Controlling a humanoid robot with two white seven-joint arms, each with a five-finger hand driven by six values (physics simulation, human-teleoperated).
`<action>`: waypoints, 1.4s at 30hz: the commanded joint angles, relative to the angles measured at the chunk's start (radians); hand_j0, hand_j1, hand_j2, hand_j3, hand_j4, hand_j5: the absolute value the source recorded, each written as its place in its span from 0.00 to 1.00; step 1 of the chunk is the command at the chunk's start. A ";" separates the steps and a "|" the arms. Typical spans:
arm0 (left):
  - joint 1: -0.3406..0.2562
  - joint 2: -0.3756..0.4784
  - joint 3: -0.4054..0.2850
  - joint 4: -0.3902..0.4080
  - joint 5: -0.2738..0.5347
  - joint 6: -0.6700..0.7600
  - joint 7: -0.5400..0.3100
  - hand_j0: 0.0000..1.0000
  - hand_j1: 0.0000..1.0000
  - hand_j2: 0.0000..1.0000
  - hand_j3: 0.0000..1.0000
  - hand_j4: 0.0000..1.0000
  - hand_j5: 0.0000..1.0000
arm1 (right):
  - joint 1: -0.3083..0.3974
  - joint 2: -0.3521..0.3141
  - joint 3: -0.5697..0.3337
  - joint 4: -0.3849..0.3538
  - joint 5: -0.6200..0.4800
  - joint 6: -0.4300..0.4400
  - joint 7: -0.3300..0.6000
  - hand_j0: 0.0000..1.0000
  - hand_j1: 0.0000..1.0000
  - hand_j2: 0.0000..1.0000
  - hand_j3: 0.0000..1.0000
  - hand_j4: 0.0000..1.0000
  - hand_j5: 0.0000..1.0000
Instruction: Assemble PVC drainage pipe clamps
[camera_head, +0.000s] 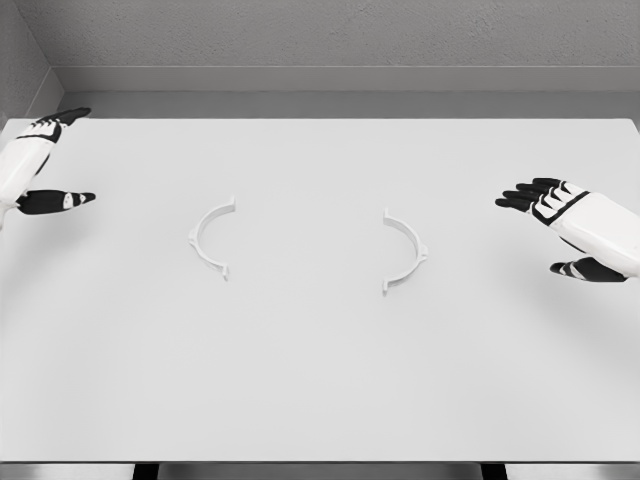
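Observation:
Two white half-ring clamp pieces lie flat on the white table (320, 380). The left clamp half (207, 238) bulges to the left, and the right clamp half (408, 251) bulges to the right, their open sides facing each other across a wide gap. My left hand (50, 160) hovers at the table's far left edge, fingers spread, holding nothing, well left of the left half. At the far right my right hand (560, 225) is also open and empty, its black fingertips pointing toward the right half from some distance.
A grey wall (320, 40) runs behind the table's back edge. The table's front edge runs along the bottom of the view.

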 joint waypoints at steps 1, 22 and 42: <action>0.000 0.001 -0.004 -0.005 0.005 0.000 0.000 1.00 1.00 1.00 1.00 1.00 1.00 | 0.000 -0.001 0.001 0.000 -0.007 0.002 -0.001 1.00 1.00 1.00 1.00 1.00 1.00; -0.100 -0.086 -0.192 0.047 -0.082 0.000 0.000 1.00 1.00 1.00 1.00 1.00 1.00 | -0.368 0.163 0.427 0.109 0.136 0.179 0.016 1.00 1.00 1.00 1.00 1.00 1.00; -0.123 -0.114 -0.272 0.075 -0.097 0.000 0.000 1.00 1.00 1.00 1.00 1.00 1.00 | -0.402 0.217 0.470 0.224 0.177 0.177 0.022 1.00 1.00 1.00 1.00 1.00 1.00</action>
